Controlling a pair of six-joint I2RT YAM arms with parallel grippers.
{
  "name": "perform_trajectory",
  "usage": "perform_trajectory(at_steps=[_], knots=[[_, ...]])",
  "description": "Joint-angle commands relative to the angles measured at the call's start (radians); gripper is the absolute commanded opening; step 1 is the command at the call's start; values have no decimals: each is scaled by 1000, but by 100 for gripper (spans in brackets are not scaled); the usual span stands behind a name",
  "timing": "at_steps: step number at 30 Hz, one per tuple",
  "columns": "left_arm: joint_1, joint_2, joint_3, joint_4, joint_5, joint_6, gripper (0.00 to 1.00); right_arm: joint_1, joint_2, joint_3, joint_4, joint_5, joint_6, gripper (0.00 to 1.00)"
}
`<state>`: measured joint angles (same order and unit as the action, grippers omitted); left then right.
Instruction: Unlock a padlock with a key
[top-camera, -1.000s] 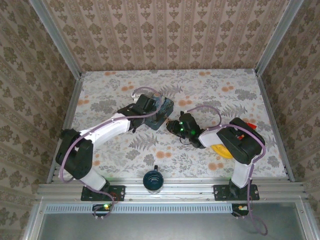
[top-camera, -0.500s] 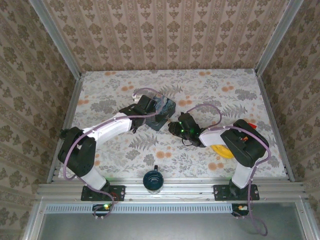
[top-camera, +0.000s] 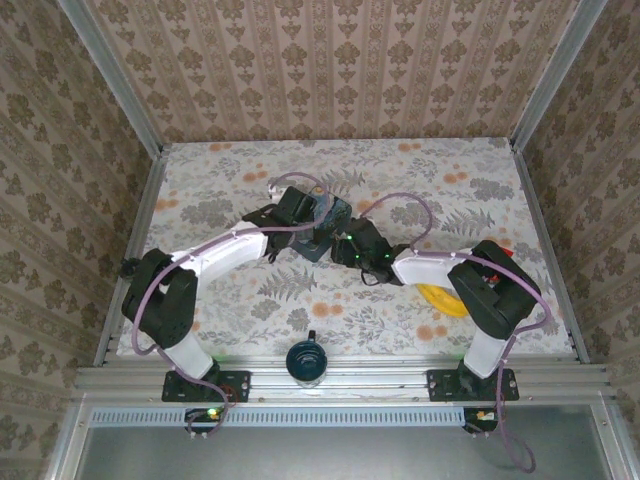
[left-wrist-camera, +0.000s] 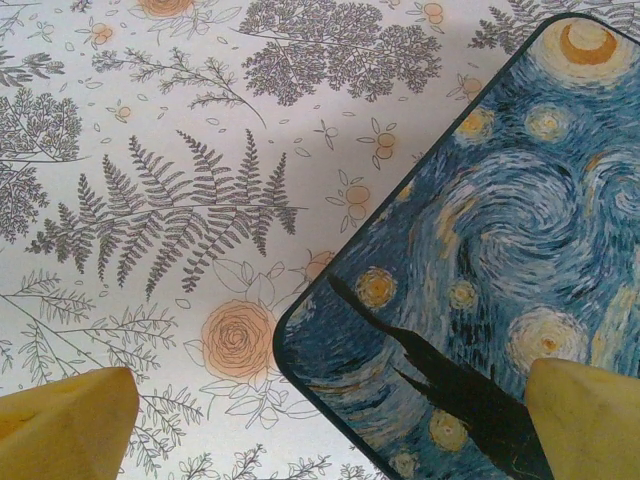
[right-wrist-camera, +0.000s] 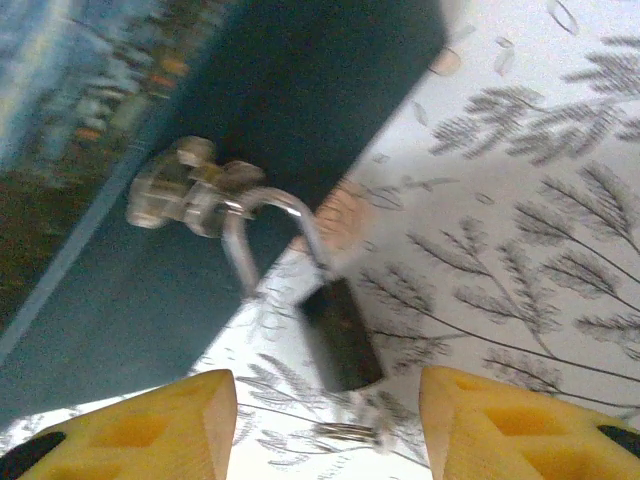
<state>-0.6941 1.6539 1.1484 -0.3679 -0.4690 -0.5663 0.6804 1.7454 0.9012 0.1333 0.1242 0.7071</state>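
The padlock (right-wrist-camera: 340, 345) hung by its shackle from a metal hasp (right-wrist-camera: 185, 190) on the dark side of the blue box (right-wrist-camera: 300, 90), its black body down by the floral table (right-wrist-camera: 540, 200). Its long axis ran from the hasp toward my right wrist camera, tipped a little to the right. That put it straight ahead of the right gripper (right-wrist-camera: 325, 435), roughly centred between the yellow fingers (right-wrist-camera: 130, 430), which stood apart and touched nothing. A small metal glint (right-wrist-camera: 350, 432) lay just below the body, too blurred for me to call it a key. The left gripper (left-wrist-camera: 325, 425) was spread wide over a corner of the box, one finger above the lid, one above the table, gripping nothing. I judged the right arm the nearer one for the lock.
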Motion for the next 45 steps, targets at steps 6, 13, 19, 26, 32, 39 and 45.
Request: perform_trajectory(at_steps=[6,13,19,26,32,39,45], knots=[[1,26,41,-17,-14,21,100,26,91,139,-237,118,-102,56],[4,27,41,-19,-12,18,100,25,153,185,-282,115,-149,55],[6,26,41,-22,-11,15,100,15,162,169,-239,71,-167,42],[5,26,43,-26,-17,20,100,-16,145,132,-181,4,-156,39],[4,30,44,-35,-28,20,100,-37,134,108,-133,-57,-158,27],[6,27,43,-40,-34,18,100,-50,123,96,-105,-103,-170,23],[6,24,44,-42,-33,17,100,-52,107,87,-97,-119,-179,11]])
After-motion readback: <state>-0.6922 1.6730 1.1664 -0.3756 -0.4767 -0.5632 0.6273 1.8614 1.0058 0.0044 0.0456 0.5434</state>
